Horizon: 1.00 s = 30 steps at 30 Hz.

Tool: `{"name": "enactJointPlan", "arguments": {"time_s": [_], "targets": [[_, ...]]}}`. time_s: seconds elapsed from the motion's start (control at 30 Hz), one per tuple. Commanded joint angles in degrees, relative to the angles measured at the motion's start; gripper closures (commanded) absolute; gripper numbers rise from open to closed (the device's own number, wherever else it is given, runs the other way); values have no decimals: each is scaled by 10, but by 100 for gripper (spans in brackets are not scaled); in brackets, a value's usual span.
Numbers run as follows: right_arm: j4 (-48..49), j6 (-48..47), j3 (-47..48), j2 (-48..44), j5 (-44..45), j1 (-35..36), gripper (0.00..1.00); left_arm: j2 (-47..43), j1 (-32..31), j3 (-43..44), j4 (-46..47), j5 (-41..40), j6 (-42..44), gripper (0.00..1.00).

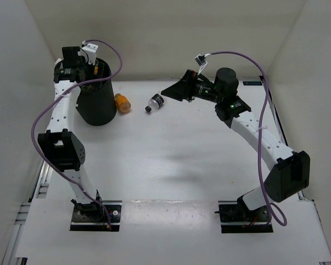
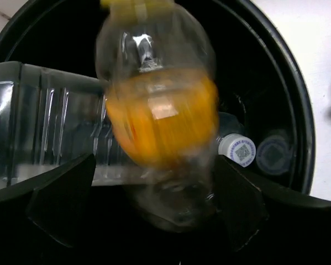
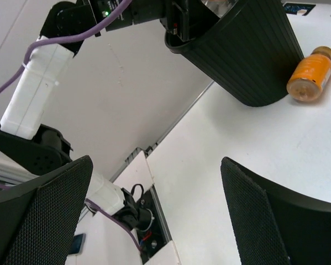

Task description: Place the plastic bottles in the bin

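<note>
Release over the bin (image 1: 96,107) looks like the step in hand at far left. The left end effector (image 2: 154,165) hangs above the bin's mouth with its fingers apart. An orange-banded bottle (image 2: 159,127) shows blurred between them while the fingers and rim are sharp, so I judge it loose and dropping, not gripped. Below it in the bin lie a large clear bottle (image 2: 43,127) and two bottle caps (image 2: 237,149).

Two bottles lie on the surface (image 1: 182,165). A stubby orange bottle (image 1: 122,102) lies on its side just right of the bin's foot. A dark-labelled clear bottle (image 1: 154,102) lies a little farther right. The right end effector (image 1: 173,91) hovers near that one, spread wide with nothing in it.

Both look like thin, light plastic: easy to lift, but round and smooth, so apt to roll or squirt away under a glancing touch. The best hold would be across the middle of the body, fingers square to the long axis, closing gently since the walls will dent. The tapered neck and cap offer a poorer grip.
</note>
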Motion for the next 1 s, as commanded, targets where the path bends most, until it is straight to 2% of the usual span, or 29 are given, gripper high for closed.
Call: {"name": "enactJointPlan", "arguments": {"time_s": [0.0, 0.1, 0.17, 0.3, 0.4, 0.5, 0.6, 0.67, 0.77, 0.8, 0.83, 0.97], "targets": [[-11, -26, 1, -28, 5, 0, 0, -43, -1, 15, -1, -29, -18, 0], [-16, -31, 1, -28, 5, 0, 0, -62, -1, 33, -1, -41, -50, 0], [-16, -31, 1, -28, 5, 0, 0, -86, -12, 44, -1, -47, -50, 0], [-16, -31, 1, -22, 0, 0, 0, -99, -25, 77, -1, -108, -55, 0], [-29, -31, 1, -16, -6, 0, 0, -115, -36, 95, 5, -116, -61, 0], [-58, -45, 1, -16, 21, 0, 0, -139, -78, 77, 10, -75, -36, 0], [-85, -57, -6, -27, 51, -13, 0, -147, -152, 31, 10, -56, 20, 0], [-102, -57, -24, -39, 117, -20, 0, -147, -206, -9, 10, -51, 49, 0], [-178, -44, -43, -67, 232, -41, 0, -100, -250, -35, 10, -51, 61, 0], [-245, -44, -43, -75, 322, -46, 0, -83, -256, -35, 10, -61, 61, 0], [-278, -44, -43, -75, 361, -56, 0, -63, -262, -35, 10, -66, 61, 0], [-380, -72, -52, -88, 457, -86, 0, 42, -285, 2, 5, -66, 61, 0]]}}
